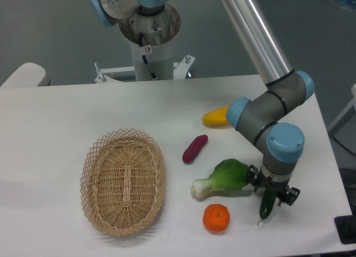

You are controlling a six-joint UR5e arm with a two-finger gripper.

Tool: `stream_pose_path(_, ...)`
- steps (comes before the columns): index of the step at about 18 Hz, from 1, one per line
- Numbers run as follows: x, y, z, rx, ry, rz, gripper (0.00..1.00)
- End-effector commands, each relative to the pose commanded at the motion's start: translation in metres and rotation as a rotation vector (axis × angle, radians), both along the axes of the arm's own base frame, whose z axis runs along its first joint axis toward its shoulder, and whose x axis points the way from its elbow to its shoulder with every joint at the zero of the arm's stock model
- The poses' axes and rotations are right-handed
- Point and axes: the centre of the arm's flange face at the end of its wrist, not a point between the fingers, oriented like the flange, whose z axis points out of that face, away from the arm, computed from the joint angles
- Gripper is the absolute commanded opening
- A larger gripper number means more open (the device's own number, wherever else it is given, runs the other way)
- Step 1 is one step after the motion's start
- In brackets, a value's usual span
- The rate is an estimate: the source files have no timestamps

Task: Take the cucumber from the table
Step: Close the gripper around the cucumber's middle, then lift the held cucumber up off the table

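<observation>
The cucumber [267, 206] is slim and dark green, lying on the white table [67, 112] at the front right, its thin stem tip pointing toward the front edge. My gripper [271, 193] hangs straight down over the cucumber's upper half, with its fingers on either side of it. The fingers are open, not closed on the cucumber. The cucumber still seems to rest on the table.
A bok choy [222, 177] lies just left of the gripper. An orange [216, 218] sits in front of it. A purple sweet potato [194, 148], a yellow fruit [216, 117] and a wicker basket [123, 181] lie further left and back. The table's front edge is close.
</observation>
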Motion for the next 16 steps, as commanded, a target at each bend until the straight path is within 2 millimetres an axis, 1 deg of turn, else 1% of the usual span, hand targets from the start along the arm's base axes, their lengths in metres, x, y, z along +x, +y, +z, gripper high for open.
stream_pose_path(3,-0.003,-0.001,0.004,0.003,0.007,0.002,0.29)
stream_pose_path(5,-0.006,-0.002,0.011,0.01,0.017,0.003,0.28)
stream_pose_path(6,-0.01,-0.001,0.022,0.019,0.035,0.003,0.28)
stream_pose_path(7,-0.013,0.0,0.037,0.025,0.051,-0.004,0.28)
stream_pose_path(9,-0.011,0.001,0.073,0.036,0.086,-0.039,0.28)
stream_pose_path(11,0.003,-0.004,0.109,0.036,0.093,-0.058,0.28)
stream_pose_path(15,0.048,-0.013,0.151,-0.014,-0.002,-0.079,0.28)
stream_pose_path(16,0.062,-0.01,0.159,-0.024,-0.021,-0.093,0.28)
